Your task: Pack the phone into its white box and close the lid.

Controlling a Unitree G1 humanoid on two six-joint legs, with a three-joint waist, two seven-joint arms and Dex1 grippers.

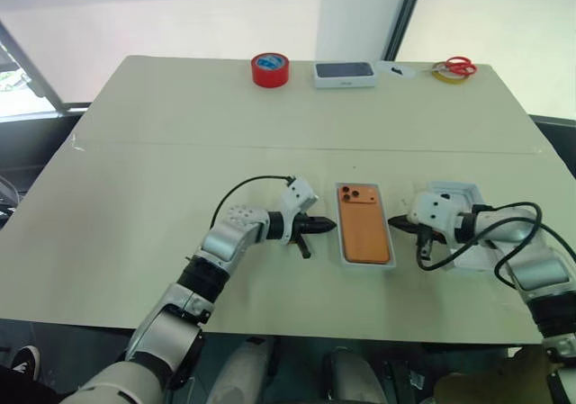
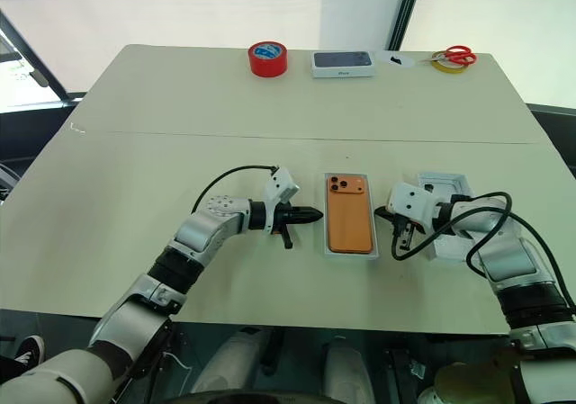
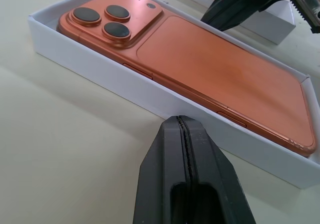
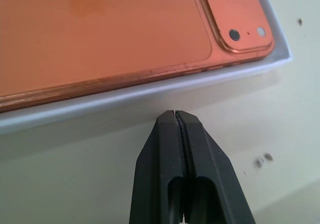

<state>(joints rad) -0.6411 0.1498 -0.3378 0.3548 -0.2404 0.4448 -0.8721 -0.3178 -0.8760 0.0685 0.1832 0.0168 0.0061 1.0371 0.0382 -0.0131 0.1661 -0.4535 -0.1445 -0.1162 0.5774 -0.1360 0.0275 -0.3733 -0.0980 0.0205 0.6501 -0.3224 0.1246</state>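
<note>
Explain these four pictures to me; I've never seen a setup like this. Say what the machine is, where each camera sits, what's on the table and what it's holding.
It is a humanoid robot with two arms. The two wide pictures come from its head, looking down; the two close-ups come from cameras on its wrists. On the table, the orange phone lies camera side up in the white box. The left gripper and right gripper flank the box, both shut and holding nothing. The lid lies beneath the right arm. At the far edge sit a red tape roll, another phone box and scissors.

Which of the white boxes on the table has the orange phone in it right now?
The white box between both shut grippers holds the phone; the far box shows a dark phone print.
</note>
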